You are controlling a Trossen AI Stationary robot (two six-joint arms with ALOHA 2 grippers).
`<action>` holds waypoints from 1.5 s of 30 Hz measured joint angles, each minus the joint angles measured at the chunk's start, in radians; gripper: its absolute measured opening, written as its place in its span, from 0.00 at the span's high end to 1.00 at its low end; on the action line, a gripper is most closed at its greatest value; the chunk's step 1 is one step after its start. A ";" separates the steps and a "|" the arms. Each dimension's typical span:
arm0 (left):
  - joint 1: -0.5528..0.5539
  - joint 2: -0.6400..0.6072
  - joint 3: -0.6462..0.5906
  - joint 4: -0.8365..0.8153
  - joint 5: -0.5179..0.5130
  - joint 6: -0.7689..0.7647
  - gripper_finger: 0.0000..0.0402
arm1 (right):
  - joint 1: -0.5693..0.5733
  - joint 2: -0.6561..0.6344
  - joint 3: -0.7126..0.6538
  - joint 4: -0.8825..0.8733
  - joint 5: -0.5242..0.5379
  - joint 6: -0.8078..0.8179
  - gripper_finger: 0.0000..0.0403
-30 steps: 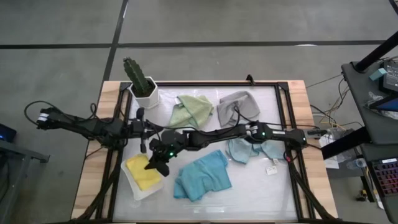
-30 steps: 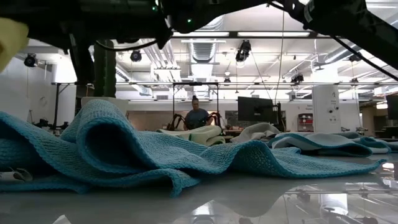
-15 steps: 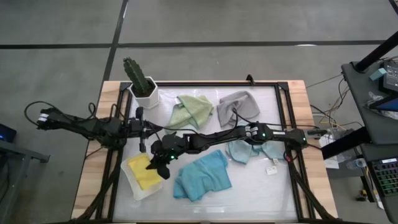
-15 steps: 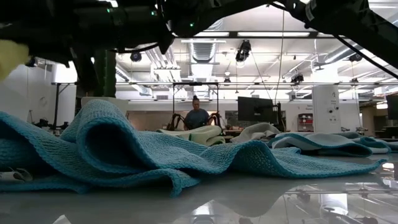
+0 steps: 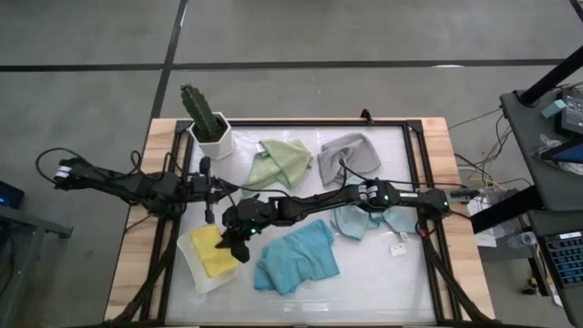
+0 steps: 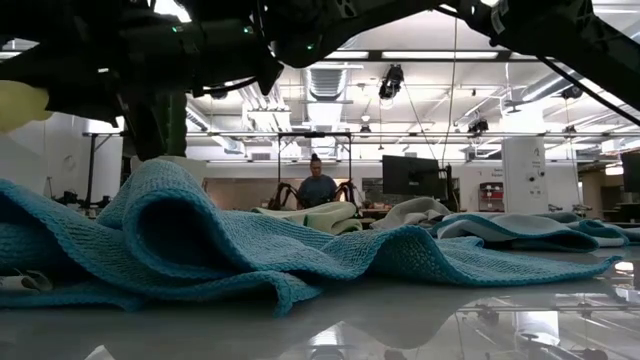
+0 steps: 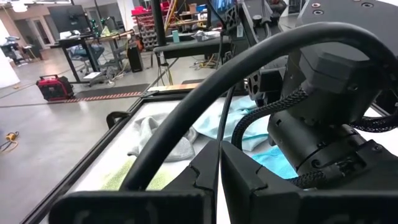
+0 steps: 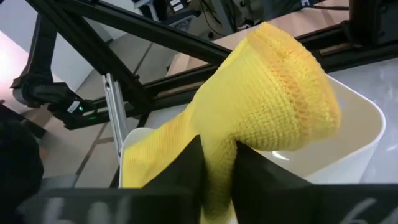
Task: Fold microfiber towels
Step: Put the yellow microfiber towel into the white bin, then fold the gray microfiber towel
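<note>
A folded yellow towel (image 5: pixel 214 252) sits in the white tray (image 5: pixel 195 276) at the near left. My right gripper (image 5: pixel 235 244) reaches across the table and is opening on it. In the low view the yellow towel (image 6: pixel 20 103) shows at the far left under the dark arms. The teal towel (image 5: pixel 296 258) lies crumpled beside the tray. The pale blue towel (image 5: pixel 364 220) lies under the right arm. The grey towel (image 5: pixel 349 153) and sage green towel (image 5: pixel 281 161) lie at the far side. My left gripper (image 7: pixel 219 171) waits shut at the table's left, holding nothing. My right gripper has the folded yellow towel (image 8: pixel 217 152) between its two fingers (image 8: pixel 189 168), several layers thick. A rounded fold (image 8: pixel 283 93) bulges out past the fingertips. The fingers come from the table's right, slanting slightly down. The towel's other end (image 8: pixel 146 158) rests in the tray (image 8: pixel 367 121).
A cactus in a white pot (image 5: pixel 208 120) stands at the far left corner. A small white tag (image 5: pixel 398 248) lies near the pale blue towel. The black frame (image 5: pixel 414 164) runs round the white work surface. A person sits in the room beyond the table.
My right gripper has gone down a little toward the tray with the yellow towel, rolling slightly. In the low view the yellow towel sits lower than before.
</note>
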 joint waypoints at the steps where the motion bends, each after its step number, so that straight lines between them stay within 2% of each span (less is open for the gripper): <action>1: 0.000 0.000 0.000 0.000 0.000 0.000 1.00 | 0.000 0.000 0.000 0.000 0.000 0.000 0.82; 9: 0.000 0.002 0.000 0.000 0.000 0.000 1.00 | -0.008 0.000 0.000 -0.007 0.000 -0.003 0.66; 17: 0.000 0.002 0.000 0.000 0.000 -0.002 1.00 | -0.032 -0.002 0.000 -0.014 -0.004 -0.007 0.61; 21: 0.000 0.002 0.000 0.000 0.000 -0.002 1.00 | -0.047 -0.012 0.000 -0.057 -0.009 -0.017 0.62; 25: 0.000 0.002 0.000 0.000 0.000 -0.002 1.00 | -0.057 -0.037 -0.001 -0.110 -0.060 -0.077 0.63; 38: 0.000 0.002 0.000 0.002 0.000 -0.002 1.00 | -0.017 -0.179 -0.004 -0.463 -0.075 -0.365 0.71; 42: 0.000 0.003 0.000 0.011 0.000 -0.002 1.00 | 0.001 -0.239 -0.071 -0.548 -0.071 -0.391 0.74; 45: 0.000 0.003 0.000 0.028 0.000 -0.002 1.00 | 0.022 -0.317 -0.198 -0.539 -0.012 -0.408 0.77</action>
